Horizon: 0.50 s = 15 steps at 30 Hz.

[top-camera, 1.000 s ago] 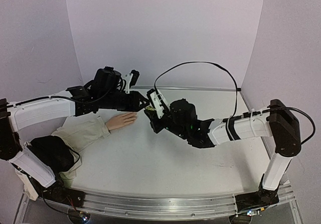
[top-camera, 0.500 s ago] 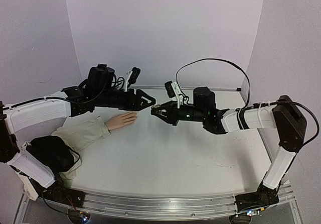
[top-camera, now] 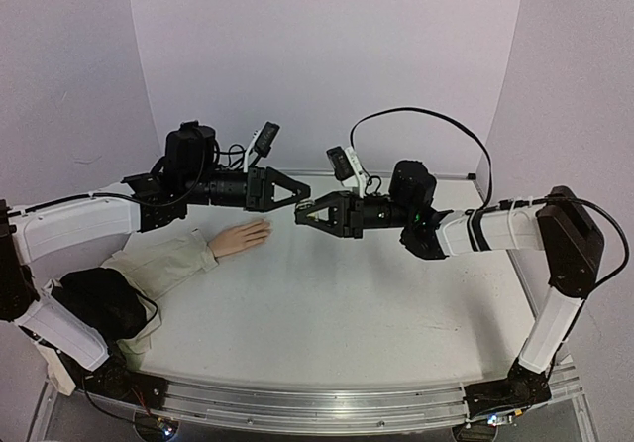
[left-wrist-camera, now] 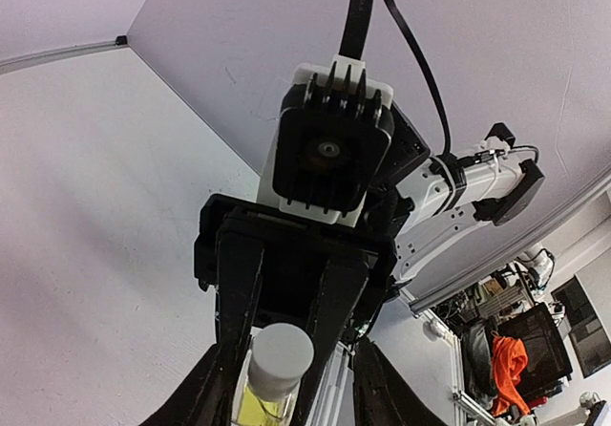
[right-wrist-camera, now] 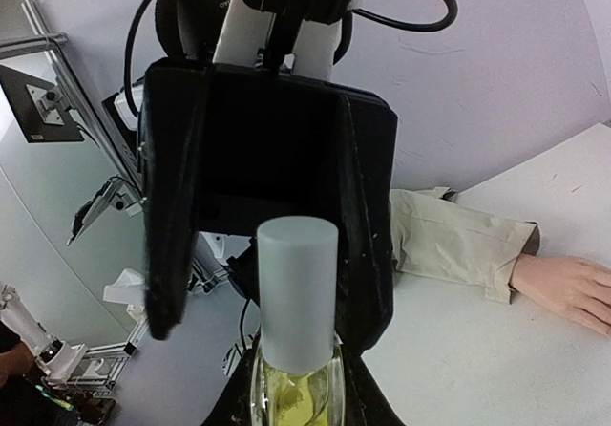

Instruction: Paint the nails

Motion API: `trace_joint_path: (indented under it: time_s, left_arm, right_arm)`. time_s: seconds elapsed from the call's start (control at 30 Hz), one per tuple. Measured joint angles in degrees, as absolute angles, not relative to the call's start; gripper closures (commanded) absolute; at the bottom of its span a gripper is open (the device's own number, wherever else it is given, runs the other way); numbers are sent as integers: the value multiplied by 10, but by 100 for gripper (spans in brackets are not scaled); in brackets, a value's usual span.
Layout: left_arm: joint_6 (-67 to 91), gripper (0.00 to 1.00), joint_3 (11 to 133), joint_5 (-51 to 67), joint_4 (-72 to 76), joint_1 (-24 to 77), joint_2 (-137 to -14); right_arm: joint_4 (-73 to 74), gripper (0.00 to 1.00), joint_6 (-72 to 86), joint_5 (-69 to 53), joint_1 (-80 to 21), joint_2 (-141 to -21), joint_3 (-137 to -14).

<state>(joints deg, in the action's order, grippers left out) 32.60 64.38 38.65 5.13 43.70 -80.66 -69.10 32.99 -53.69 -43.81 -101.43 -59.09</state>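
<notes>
My right gripper [right-wrist-camera: 298,393] is shut on a small bottle [right-wrist-camera: 296,397] of yellowish-green liquid with a pale grey cap [right-wrist-camera: 298,292]. It holds the bottle in the air with the cap pointing at my left gripper [top-camera: 302,193]. The left gripper [left-wrist-camera: 286,399] is open. Its fingers [right-wrist-camera: 368,216] stand on either side of the cap [left-wrist-camera: 280,352], with a gap on one side. The pale peach mannequin hand [top-camera: 241,237] lies flat on the table below and left of both grippers, in a beige sleeve [top-camera: 163,261]. Its nails are too small to make out.
A black bundle [top-camera: 99,303] lies at the sleeve's near end by the left arm's base. A black cable [top-camera: 416,120] loops above the right arm. Lilac walls [top-camera: 327,65] close in the white table [top-camera: 327,313] at the back and sides.
The right gripper has levelled out, tip to tip with the left. The left gripper, already open a second ago, now stands open round the cap.
</notes>
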Motion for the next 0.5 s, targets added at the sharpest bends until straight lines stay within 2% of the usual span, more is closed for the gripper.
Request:
trace_joint_path:
  time_s: [0.3, 0.4, 0.5]
  left_arm:
    - [316, 97, 644, 388, 67, 435, -817]
    - [306, 100, 643, 368, 66, 433, -819]
    - [297, 100, 634, 322, 58, 431, -819]
  right_arm:
    - [-706, 100, 357, -542, -439, -1021, -591]
    - [-691, 100, 338, -510, -441, -1021, -591]
    - [-629, 100, 261, -411, -460, -1011, -590]
